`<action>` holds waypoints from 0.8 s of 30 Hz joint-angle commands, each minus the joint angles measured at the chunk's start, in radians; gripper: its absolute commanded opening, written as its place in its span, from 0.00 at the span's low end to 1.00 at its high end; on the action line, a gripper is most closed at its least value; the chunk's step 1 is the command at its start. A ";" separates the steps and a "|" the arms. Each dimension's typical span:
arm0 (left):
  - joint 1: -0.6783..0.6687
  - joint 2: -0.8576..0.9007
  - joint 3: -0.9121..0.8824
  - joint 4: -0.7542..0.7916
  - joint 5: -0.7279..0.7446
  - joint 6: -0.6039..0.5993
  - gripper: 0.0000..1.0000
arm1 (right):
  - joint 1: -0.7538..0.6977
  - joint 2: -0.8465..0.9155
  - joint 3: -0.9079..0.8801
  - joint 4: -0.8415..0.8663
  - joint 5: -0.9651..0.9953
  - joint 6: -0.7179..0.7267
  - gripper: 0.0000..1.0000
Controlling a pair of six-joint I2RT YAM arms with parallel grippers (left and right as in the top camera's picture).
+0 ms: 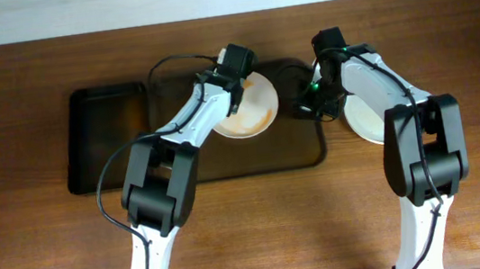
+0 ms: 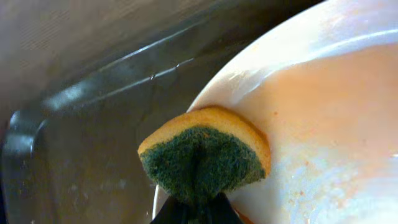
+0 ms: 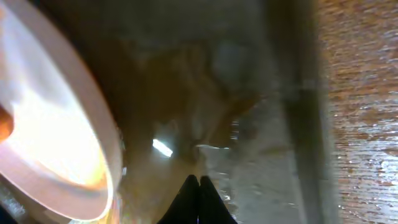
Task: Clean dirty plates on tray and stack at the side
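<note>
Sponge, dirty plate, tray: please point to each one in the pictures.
sponge (image 2: pixel 205 158), left wrist view, on its green scouring face.
dirty plate (image 1: pixel 255 111), overhead view, on its orange-smeared middle.
tray (image 1: pixel 260 155), overhead view, on its bare floor.

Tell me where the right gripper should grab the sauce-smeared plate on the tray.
Grip the plate by its right rim, coming in low from the right. It lies flat and shallow on the tray, so only the raised edge offers a hold, and the left gripper has a sponge on the other side.

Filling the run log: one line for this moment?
left fingers: hold sponge at sauced plate rim | right fingers: shut, empty, over tray | second plate: on table
</note>
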 commanded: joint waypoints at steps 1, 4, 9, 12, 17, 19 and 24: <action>0.023 -0.099 0.007 -0.037 -0.012 -0.116 0.00 | -0.005 0.010 -0.003 -0.001 0.018 0.000 0.04; 0.023 -0.172 0.007 -0.066 0.113 -0.116 0.00 | -0.005 0.010 0.002 0.030 -0.068 -0.103 0.05; 0.060 -0.315 0.008 -0.124 0.294 -0.225 0.00 | 0.005 0.010 0.089 0.037 -0.129 -0.246 0.34; 0.142 -0.389 0.008 -0.206 0.393 -0.244 0.00 | 0.049 0.010 0.089 0.085 -0.052 -0.257 0.50; 0.282 -0.389 0.008 -0.305 0.517 -0.134 0.00 | 0.163 0.024 0.089 0.149 0.192 -0.126 0.53; 0.290 -0.389 0.008 -0.305 0.528 -0.044 0.00 | 0.185 0.040 0.089 0.158 0.264 -0.045 0.40; 0.290 -0.389 0.008 -0.305 0.527 0.009 0.00 | 0.186 0.091 0.088 0.162 0.290 -0.035 0.33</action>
